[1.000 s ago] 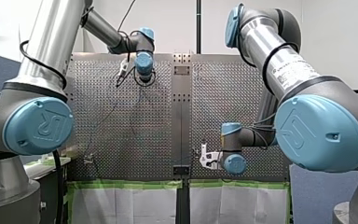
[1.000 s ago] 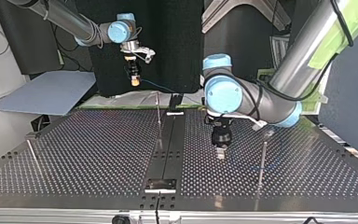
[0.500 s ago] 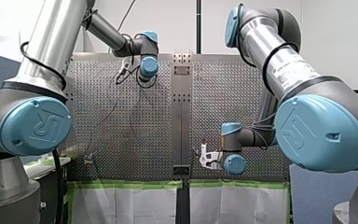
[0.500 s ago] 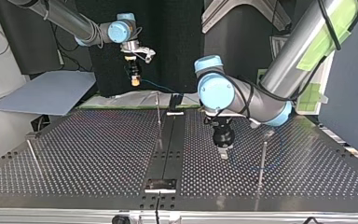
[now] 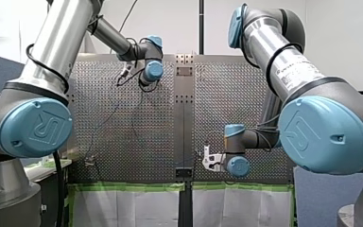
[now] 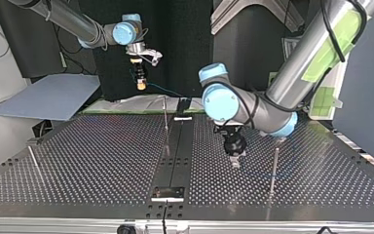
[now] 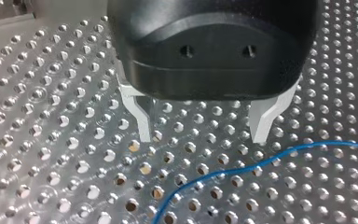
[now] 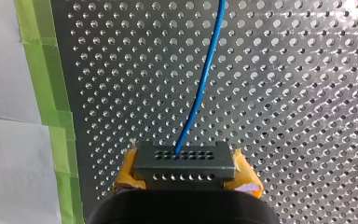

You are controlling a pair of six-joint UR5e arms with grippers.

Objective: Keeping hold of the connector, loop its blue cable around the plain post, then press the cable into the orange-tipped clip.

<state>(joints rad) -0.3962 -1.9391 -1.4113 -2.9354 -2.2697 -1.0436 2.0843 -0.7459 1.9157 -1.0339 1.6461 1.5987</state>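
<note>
Right wrist view: grey connector [image 8: 185, 161]

- My left gripper [image 6: 235, 164] creeps a little closer to the plain post [image 6: 274, 168] and toward the top view's near edge.
- Above the gripper, the blue wrist cap [image 6: 219, 101] swings the other way, away from the post, so the forearm behind it now rises less steeply.
- In the front view the wrist drifts toward the table's middle strip [image 5: 184, 118] and slightly lower.
- The blue cable [image 7: 270, 161] seems to stretch further out on the gripper's post side, though it shows too faintly in the top view to be sure.
</note>
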